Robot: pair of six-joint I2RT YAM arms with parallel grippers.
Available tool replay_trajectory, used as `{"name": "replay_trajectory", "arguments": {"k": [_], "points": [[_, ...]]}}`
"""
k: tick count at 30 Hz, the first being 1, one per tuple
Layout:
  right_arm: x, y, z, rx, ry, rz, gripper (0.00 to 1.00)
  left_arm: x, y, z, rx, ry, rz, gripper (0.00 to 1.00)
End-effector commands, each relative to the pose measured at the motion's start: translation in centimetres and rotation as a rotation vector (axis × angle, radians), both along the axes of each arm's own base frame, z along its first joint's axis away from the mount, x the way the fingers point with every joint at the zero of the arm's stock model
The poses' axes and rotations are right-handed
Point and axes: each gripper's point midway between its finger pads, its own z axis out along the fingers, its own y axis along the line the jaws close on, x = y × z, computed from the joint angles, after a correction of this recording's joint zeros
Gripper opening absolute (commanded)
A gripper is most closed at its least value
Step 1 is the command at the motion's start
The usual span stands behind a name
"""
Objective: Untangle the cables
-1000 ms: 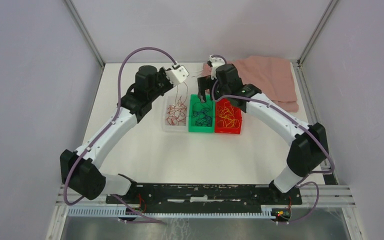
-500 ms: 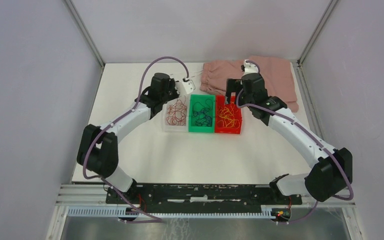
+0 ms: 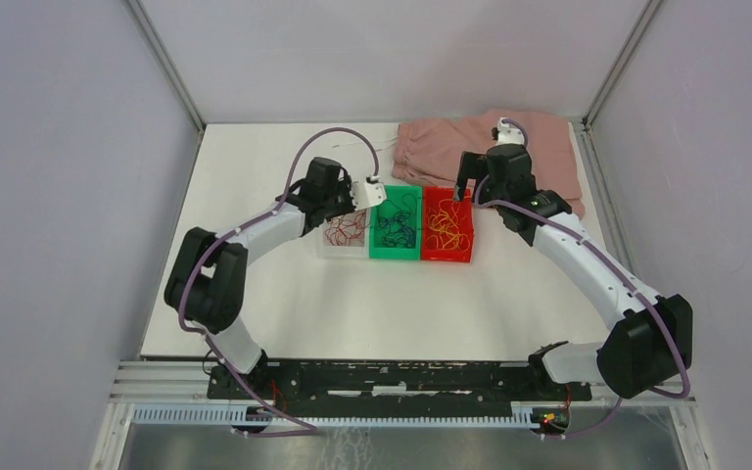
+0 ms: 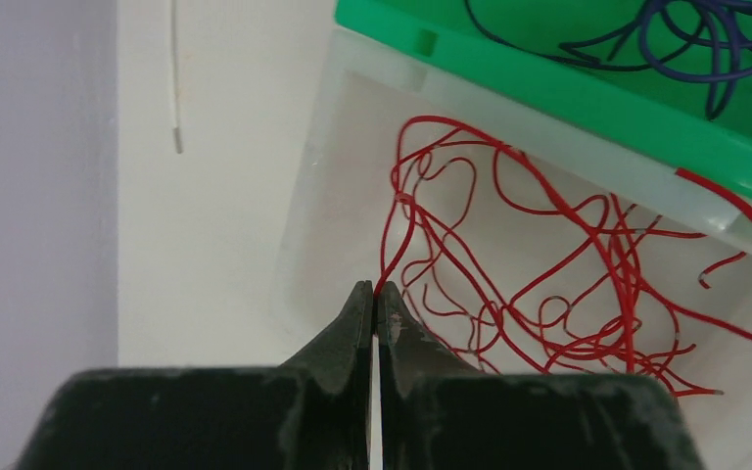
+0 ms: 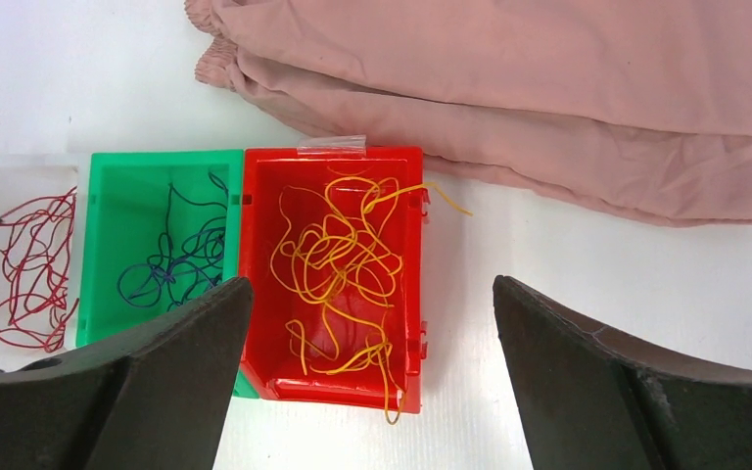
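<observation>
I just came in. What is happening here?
Two robot arms are sorting cables by colour. The red cables lie in the clear bin, blue cables in the green bin, yellow cables in the red bin. The left gripper is shut, pinching a red strand at the clear bin. The right gripper hangs open and empty above the red bin.

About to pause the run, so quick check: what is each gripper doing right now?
Left gripper: shut, pinching a red cable at its tips.
Right gripper: open, holding nothing.
</observation>
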Motion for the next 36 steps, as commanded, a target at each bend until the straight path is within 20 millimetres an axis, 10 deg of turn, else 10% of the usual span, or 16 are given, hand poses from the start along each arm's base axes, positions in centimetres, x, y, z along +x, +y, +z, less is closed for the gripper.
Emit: {"name": "replay_trajectory", "arguments": {"k": [1,9,14,29,36], "points": [[0.1,-0.5,1.0,0.018,-0.023,-0.025,0.99,0.3,-1.4,-0.8,0.003,0.058,-0.046,0.11],[-0.4,-2.1,2.0,0.003,-0.036,-0.052,0.99,-0.8,-0.6,3.5,-0.025,0.197,-0.033,0.81],[-0.5,-2.9,3.4,-0.011,-0.063,-0.070,0.99,-3.5,0.4,8.8,-0.072,0.271,-0.082,0.96],[-1.9,-9.2,0.3,-0.150,-0.063,-0.333,0.99,-5.2,6.4,16.3,-0.489,0.214,0.170,0.99],[-1.3,-13.6,-2.8,-0.310,-0.278,-0.520,0.99,-4.2,13.6,11.4,-0.774,0.130,0.397,0.99]]}}
